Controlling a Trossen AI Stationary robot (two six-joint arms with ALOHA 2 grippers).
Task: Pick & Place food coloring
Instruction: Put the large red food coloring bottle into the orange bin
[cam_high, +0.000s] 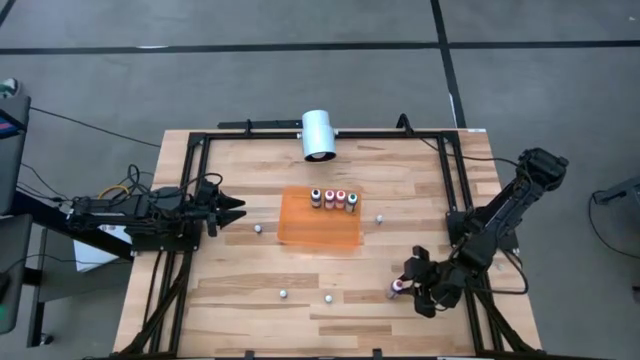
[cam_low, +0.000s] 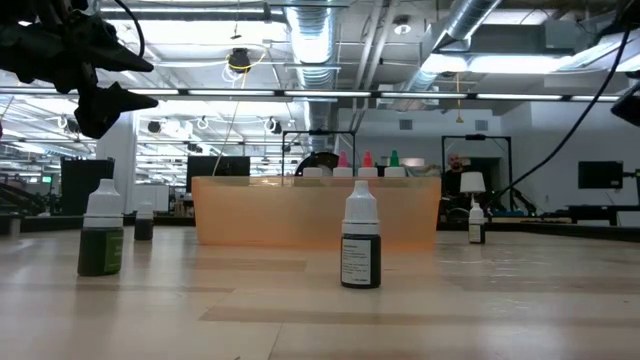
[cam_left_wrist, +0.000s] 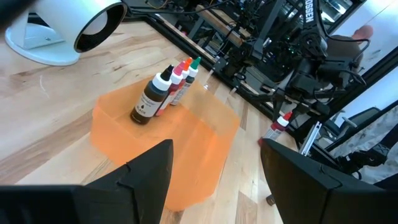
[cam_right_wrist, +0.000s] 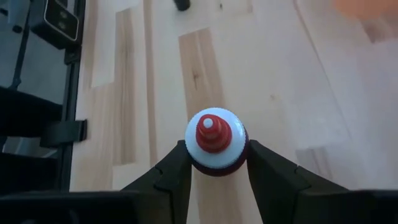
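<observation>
An orange tray (cam_high: 320, 232) lies mid-table with several food coloring bottles (cam_high: 333, 198) standing upright along its far side; they also show in the left wrist view (cam_left_wrist: 168, 90). Single bottles stand apart on the wood: one green (cam_low: 102, 235), one dark (cam_low: 361, 246), and two farther back (cam_high: 258, 228) (cam_high: 379, 219). My right gripper (cam_high: 408, 284) is near the table's near right part, shut on a red-tipped bottle (cam_right_wrist: 214, 140). My left gripper (cam_high: 236, 210) is open, left of the tray, touching nothing. My right gripper pinches the red-tipped bottle between its two fingers (cam_right_wrist: 177, 167), one on each side of the body just under the white cap (cam_right_wrist: 231, 146). The fingers come from above, pointing down. The bottle is tilted; whether its base is on the table I cannot tell.
A large white cylinder (cam_high: 319, 134) lies at the far edge behind the tray. A black frame (cam_high: 200, 150) runs around the table. Bare wood shows between the tray and the right gripper (cam_high: 385, 255).
</observation>
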